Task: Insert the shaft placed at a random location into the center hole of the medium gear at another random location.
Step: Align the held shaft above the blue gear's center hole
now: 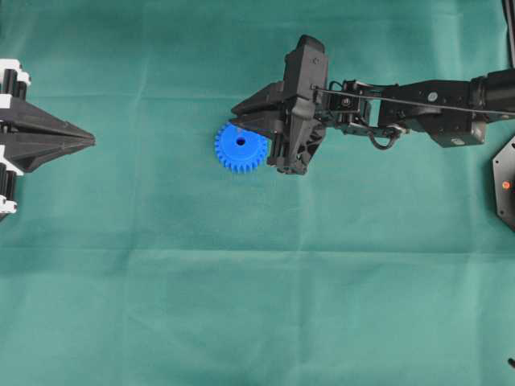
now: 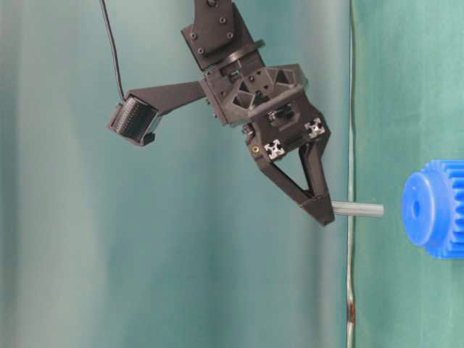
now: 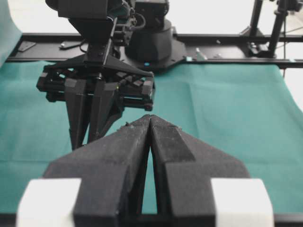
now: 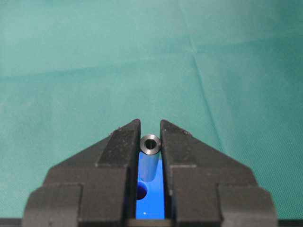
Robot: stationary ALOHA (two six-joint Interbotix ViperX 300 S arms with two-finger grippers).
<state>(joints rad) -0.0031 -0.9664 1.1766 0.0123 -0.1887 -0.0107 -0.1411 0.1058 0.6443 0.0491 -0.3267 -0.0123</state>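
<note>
Above one medium gear (image 1: 241, 148), right fingers (image 4: 120, 146) pinch one shaft (image 4: 150, 144); left fingers (image 3: 128, 142) pressed together.

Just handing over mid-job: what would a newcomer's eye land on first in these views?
The bright blue medium gear on the green cloth, near the middle of the overhead view. Next, the right gripper just above it, shut on the shaft, which has not reached the center hole. The left gripper sits shut at the left edge.

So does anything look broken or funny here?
Nothing stands out. The right gripper holds the shaft straight, just above the blue gear, not yet in its center hole. The left gripper rests shut.
</note>
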